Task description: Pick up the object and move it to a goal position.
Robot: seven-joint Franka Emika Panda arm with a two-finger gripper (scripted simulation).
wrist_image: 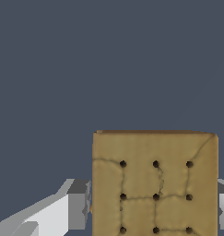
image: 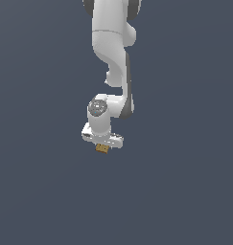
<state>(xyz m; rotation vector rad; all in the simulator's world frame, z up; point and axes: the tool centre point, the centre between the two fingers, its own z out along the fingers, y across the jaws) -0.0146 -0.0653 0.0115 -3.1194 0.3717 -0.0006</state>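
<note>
Now, block: the small tan-brown square block [image: 102, 149] sits right under the white claw in the exterior view, and only a bit of it peeks out below.
Block face: in the wrist view the block [wrist_image: 155, 184] looks big and close. It is wood-coloured, with rows of dark dots and thin dark lines between them. Its top edge is straight and a little darker.
Claw: the white claw [image: 103, 145] hangs at the end of the arm and is much wider than the block.
Claw fingers: in the wrist view one grey and white finger [wrist_image: 74, 205] touches one side of the block, and a small piece of the other finger [wrist_image: 223, 203] shows at the other side.
Claw state: the fingers are pinching the block between them.
Arm: the white robot arm with grey joints [image: 113, 57] comes down from the top of the exterior view and bends at a round grey joint just above the claw.
Wrist: the round grey cap [image: 98, 106] sits on the white part that carries the claw.
Ground: the flat dark blue-grey ground [image: 41, 191] fills all the rest of both pictures.
Height: I cannot tell if the block rests on the ground or is lifted off it.
</note>
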